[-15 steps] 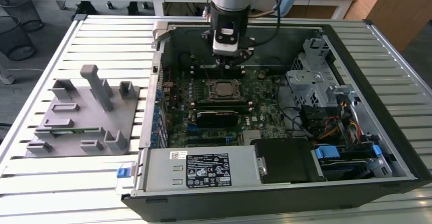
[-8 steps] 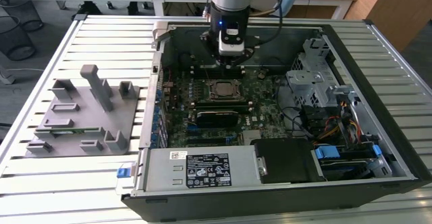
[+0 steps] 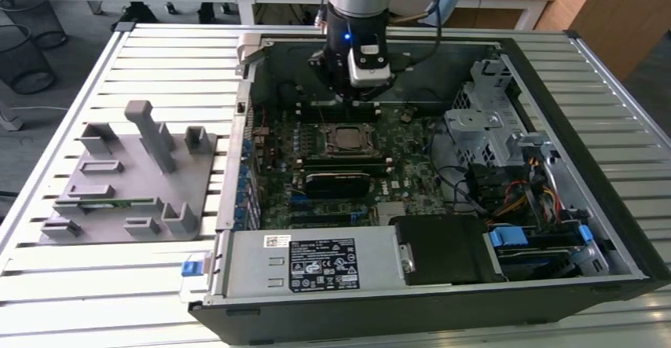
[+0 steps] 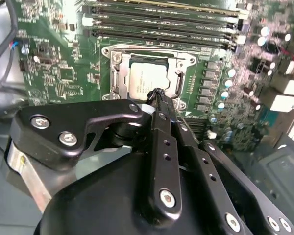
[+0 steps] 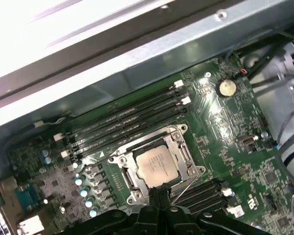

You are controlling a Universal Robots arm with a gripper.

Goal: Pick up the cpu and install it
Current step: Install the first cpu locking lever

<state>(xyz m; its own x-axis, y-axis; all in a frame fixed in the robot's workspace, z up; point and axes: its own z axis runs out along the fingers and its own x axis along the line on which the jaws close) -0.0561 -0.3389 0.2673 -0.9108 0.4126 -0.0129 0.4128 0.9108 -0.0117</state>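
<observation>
While the gripper (image 4: 157,94) hangs just over the motherboard (image 4: 63,73), its fingers (image 4: 161,127) are pressed together and hold nothing. The cpu (image 5: 158,165) lies flat in its socket (image 5: 183,155), well inside the board's edges, between rows of memory slots (image 5: 127,116).

Silvery metal cpu (image 5: 157,165), glossy green motherboard (image 5: 220,122), matt black gripper (image 4: 157,95)

Case (image 3: 603,206) lies open on surface (image 3: 105,285); tray block (image 3: 115,199) beside it, exterior view's left. Motherboard (image 3: 409,152) in case. Cpu (image 5: 158,165) sits in socket (image 4: 113,73), memory slots (image 5: 132,117) either side. Gripper (image 4: 156,94) above board, near socket.
</observation>
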